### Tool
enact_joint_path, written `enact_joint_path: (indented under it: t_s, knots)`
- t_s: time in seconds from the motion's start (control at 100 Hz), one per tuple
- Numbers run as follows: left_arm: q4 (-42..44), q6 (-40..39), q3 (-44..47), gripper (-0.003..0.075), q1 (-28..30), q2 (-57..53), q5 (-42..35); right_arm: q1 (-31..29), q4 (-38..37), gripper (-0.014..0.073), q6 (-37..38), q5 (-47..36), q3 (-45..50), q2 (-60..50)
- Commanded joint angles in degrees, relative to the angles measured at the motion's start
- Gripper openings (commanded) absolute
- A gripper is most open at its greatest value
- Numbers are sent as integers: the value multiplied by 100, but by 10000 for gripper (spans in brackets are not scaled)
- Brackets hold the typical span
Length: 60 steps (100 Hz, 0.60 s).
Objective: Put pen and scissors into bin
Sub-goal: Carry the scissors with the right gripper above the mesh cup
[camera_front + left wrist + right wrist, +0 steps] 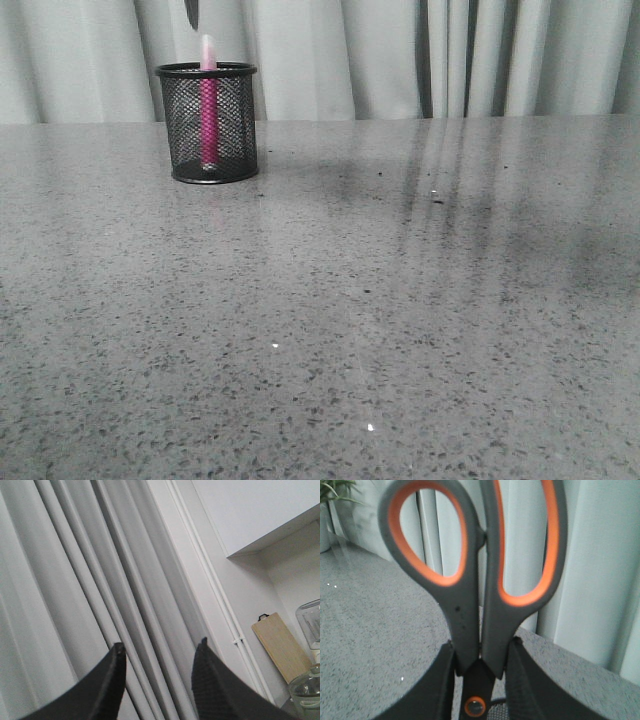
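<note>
The bin (208, 125), a black wire-mesh cup, stands at the table's back left. The pink pen (208, 110) stands upright inside it, its pale cap above the rim. A dark blade tip of the scissors (191, 12) hangs above the bin at the top edge of the front view. In the right wrist view my right gripper (480, 647) is shut on the scissors (472, 580) just above the orange pivot, loops away from the table, with the bin's mesh (499, 714) below. My left gripper (160, 650) is open and empty, facing the curtain.
The grey speckled table (380, 330) stretches across the front view, with a pale curtain (400, 55) behind it. A wooden board (280, 647) and glass jars (307, 695) show in the left wrist view. A plant (332, 490) stands at the table's far end.
</note>
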Motion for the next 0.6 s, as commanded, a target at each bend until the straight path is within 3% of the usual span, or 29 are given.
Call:
enact_joint_path:
  t_s: [0.0,0.33,0.59]
  knots:
    - [-155,-79,-113,281,-51,25,-33,-245,-73,-74,-23,-1210,-206,-147]
    - [152,-79,-113,281,-51,25,18,-762,-73,-75,-23,-2512,-206,403]
    - [200,-79,30,281,-51,25,18,-886,25,-75,-23,-2744,-206,769]
